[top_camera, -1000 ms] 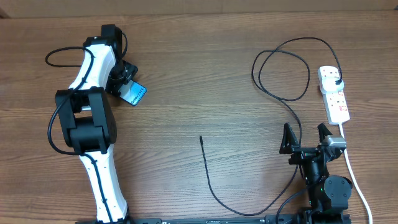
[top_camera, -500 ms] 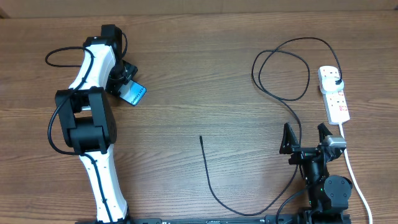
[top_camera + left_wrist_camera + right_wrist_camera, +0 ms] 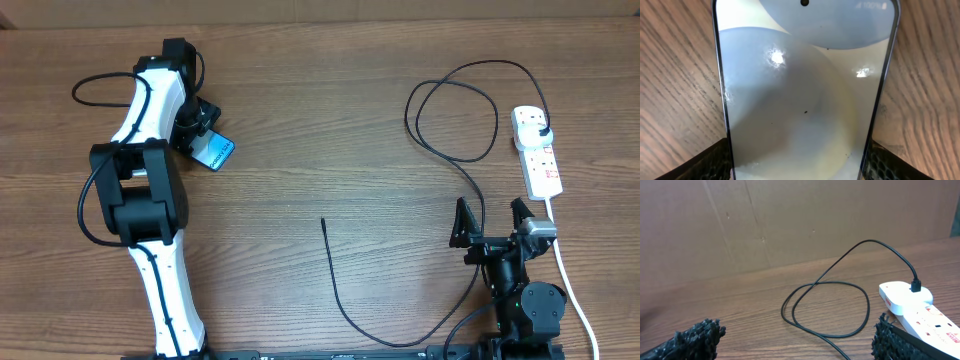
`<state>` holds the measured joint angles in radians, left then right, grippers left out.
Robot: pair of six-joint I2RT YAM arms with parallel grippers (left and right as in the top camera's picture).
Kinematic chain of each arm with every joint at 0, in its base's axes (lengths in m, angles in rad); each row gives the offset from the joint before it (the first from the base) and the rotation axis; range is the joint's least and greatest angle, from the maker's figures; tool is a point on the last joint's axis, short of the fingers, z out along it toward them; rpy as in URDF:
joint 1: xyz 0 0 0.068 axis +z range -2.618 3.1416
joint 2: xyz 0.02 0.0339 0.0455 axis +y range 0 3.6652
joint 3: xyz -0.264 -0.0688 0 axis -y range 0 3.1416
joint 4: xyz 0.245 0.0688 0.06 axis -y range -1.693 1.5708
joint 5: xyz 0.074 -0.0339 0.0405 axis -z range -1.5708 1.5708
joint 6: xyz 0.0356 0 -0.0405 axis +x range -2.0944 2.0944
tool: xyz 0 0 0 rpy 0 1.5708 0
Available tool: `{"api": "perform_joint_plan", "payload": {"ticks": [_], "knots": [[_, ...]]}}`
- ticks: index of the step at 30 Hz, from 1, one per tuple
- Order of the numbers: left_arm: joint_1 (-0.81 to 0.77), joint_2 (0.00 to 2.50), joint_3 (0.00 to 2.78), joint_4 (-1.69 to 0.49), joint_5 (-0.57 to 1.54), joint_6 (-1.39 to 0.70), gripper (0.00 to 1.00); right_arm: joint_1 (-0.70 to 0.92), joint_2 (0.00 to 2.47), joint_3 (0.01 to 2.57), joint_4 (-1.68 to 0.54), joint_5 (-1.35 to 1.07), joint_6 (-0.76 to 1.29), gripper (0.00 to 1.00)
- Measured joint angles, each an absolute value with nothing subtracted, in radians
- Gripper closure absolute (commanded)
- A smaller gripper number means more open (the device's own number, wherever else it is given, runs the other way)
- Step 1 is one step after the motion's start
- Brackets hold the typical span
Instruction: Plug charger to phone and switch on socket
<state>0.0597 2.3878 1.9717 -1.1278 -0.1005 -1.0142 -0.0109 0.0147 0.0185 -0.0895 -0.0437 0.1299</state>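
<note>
The slim rectangular smartphone with the pale lit screen [image 3: 216, 151] is found at the far left of the counter. It appears to be clenched by the left hand [image 3: 800, 162], whose black pads [image 3: 715, 161] are set against both long edges. The right hand [image 3: 489, 212] is held released and empty, just beside the long thin black charger cable [image 3: 328, 258].

The grip is best kept square, so that the phone's port end is left free and can be turned toward the small connector tip [image 3: 323, 221] lying mid-counter. The black plug [image 3: 541, 123] is already seated in the white power strip with red-marked switches [image 3: 540, 165] at the right.

The brown wood-grain counter [image 3: 330, 110] is seen flat and dry, and plain brown cardboard panelling [image 3: 790, 220] is seen behind it.
</note>
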Motion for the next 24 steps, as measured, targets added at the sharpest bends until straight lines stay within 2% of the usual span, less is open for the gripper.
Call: {"api": "perform_joint_plan", "payload": {"ticks": [24], "knots": [[0.06,2.426,2.115,-1.145,-0.031,-0.931,0.96,-0.011,0.015,0.019,-0.09,-0.044,0.13,0.0]]}}
